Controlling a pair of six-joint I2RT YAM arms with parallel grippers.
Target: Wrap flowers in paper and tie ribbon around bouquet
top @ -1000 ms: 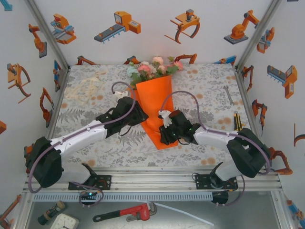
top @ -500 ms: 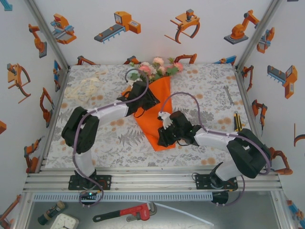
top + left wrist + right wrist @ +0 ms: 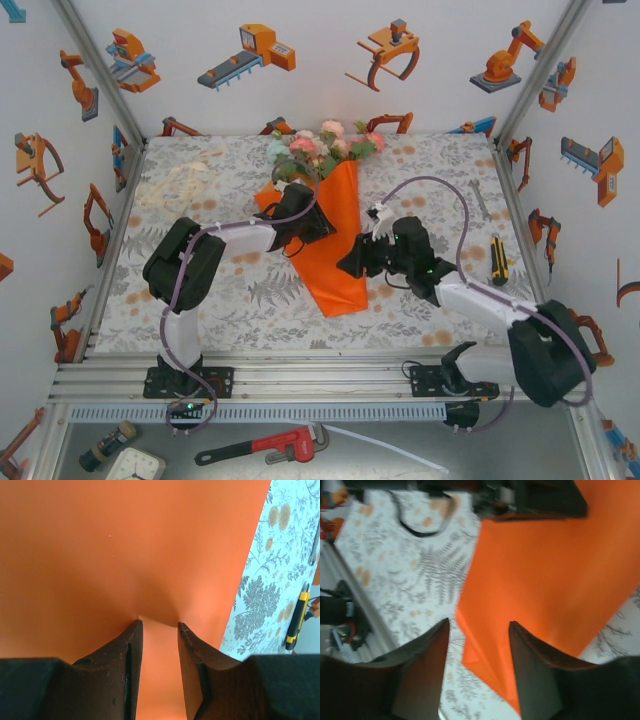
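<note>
The bouquet lies mid-table, the orange paper (image 3: 335,265) rolled into a cone around the flowers (image 3: 322,145), whose pink, peach and mint blooms stick out at the far end. My left gripper (image 3: 312,220) rests on the cone's upper left. Its fingertips (image 3: 135,630) stand slightly apart and press into the paper (image 3: 125,545), which dents between them. My right gripper (image 3: 350,264) hovers open by the cone's lower right edge, and the paper's folded corner (image 3: 485,655) lies below the gap without touching its fingers. The cream ribbon (image 3: 178,187) lies bunched at the back left.
A yellow-and-black utility knife (image 3: 497,258) and a small spanner (image 3: 480,200) lie on the patterned cloth to the right. The enclosure walls close in the left, right and back. A red pipe wrench (image 3: 270,445) lies below the table's front rail.
My left arm swung up from the cone's left edge to its upper part, and the paper shifted with it. My right gripper rose and widened a little.
</note>
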